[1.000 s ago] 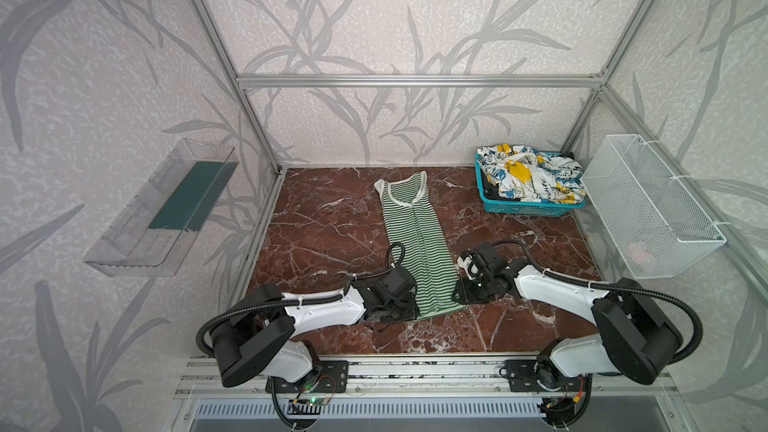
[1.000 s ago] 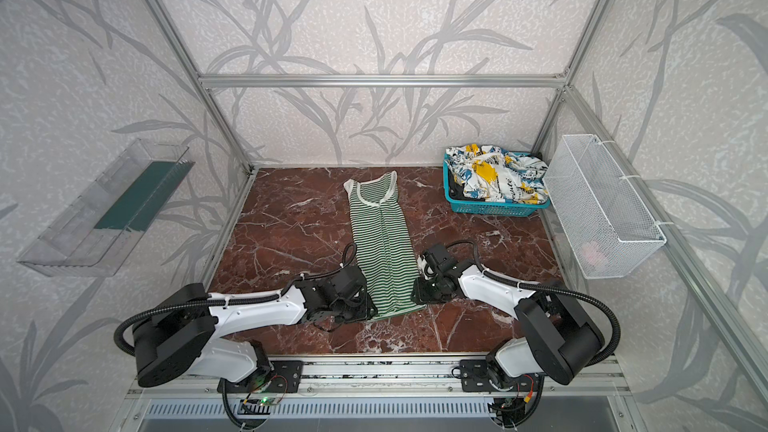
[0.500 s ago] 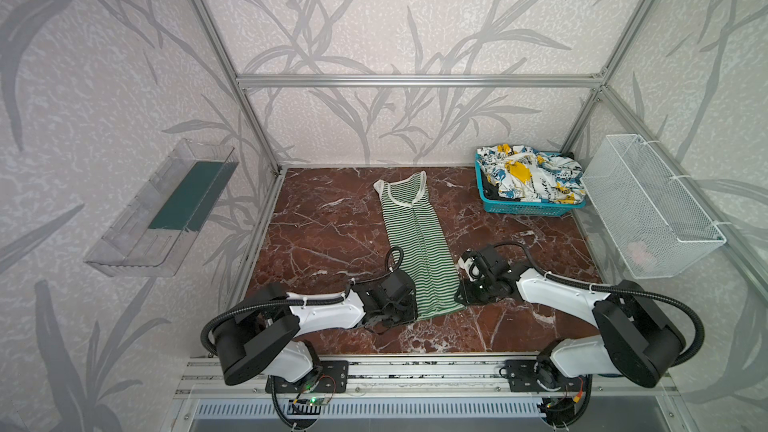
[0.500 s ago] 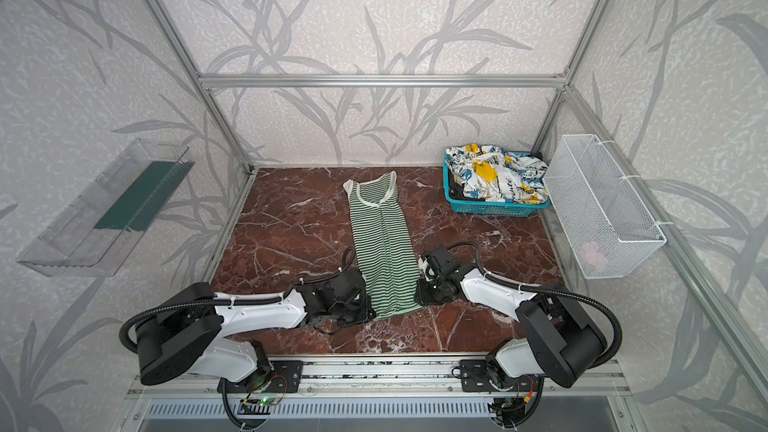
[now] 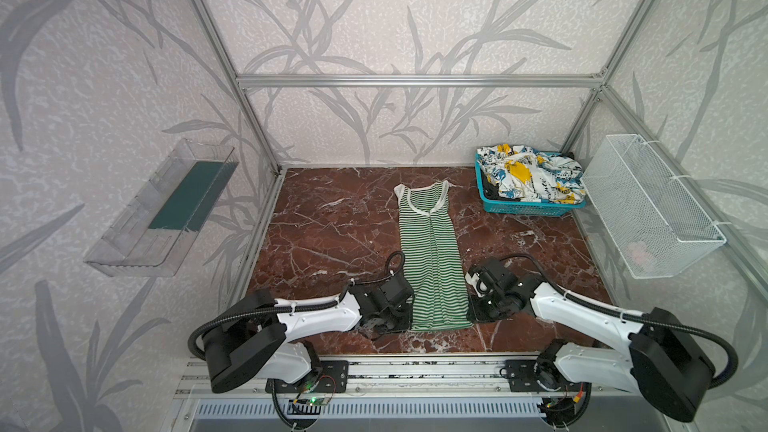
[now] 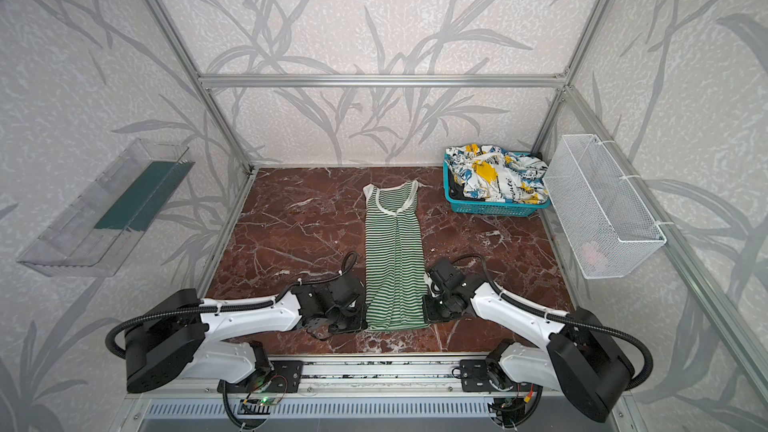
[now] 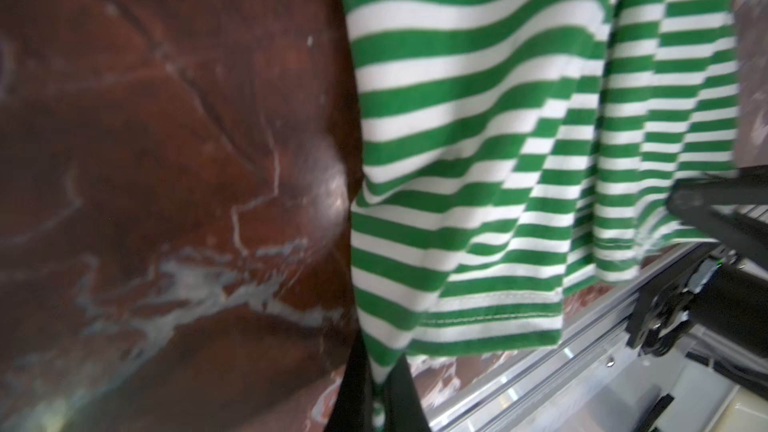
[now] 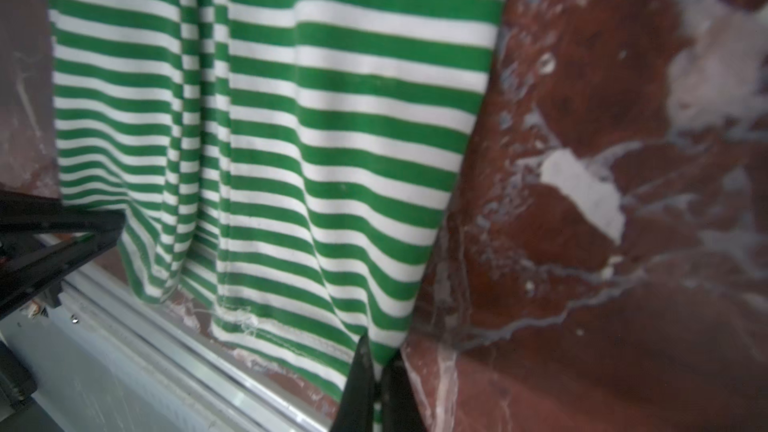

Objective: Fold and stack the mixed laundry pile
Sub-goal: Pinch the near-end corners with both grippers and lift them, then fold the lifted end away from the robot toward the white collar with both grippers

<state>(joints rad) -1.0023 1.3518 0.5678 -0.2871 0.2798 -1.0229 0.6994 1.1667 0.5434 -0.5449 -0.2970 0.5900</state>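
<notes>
Left gripper (image 7: pixel 376 392), black jaws pressed together, pinches the near left hem corner of the green-and-white striped sleeveless cloth garment (image 5: pixel 432 259). The right gripper (image 8: pixel 376 384) pinches the near right hem corner in the same way. In both top views the two grippers sit low at the near edge of the reddish-brown marble-patterned tabletop (image 5: pixel 332 234), one on each side of the hem. Soft lengthwise folds run through the cloth between them.

From there the striped garment lies long and narrow along the middle of the table, its white-trimmed neckline toward the back wall.

In the far right corner, a teal plastic lattice basket (image 5: pixel 523 209) holds a crumpled white garment with blue, yellow and black print (image 5: pixel 528 174), heaped above its rim. On the right wall hangs a white wire mesh basket (image 5: pixel 648 209) with a small pinkish cloth (image 5: pixel 638 251) inside.
</notes>
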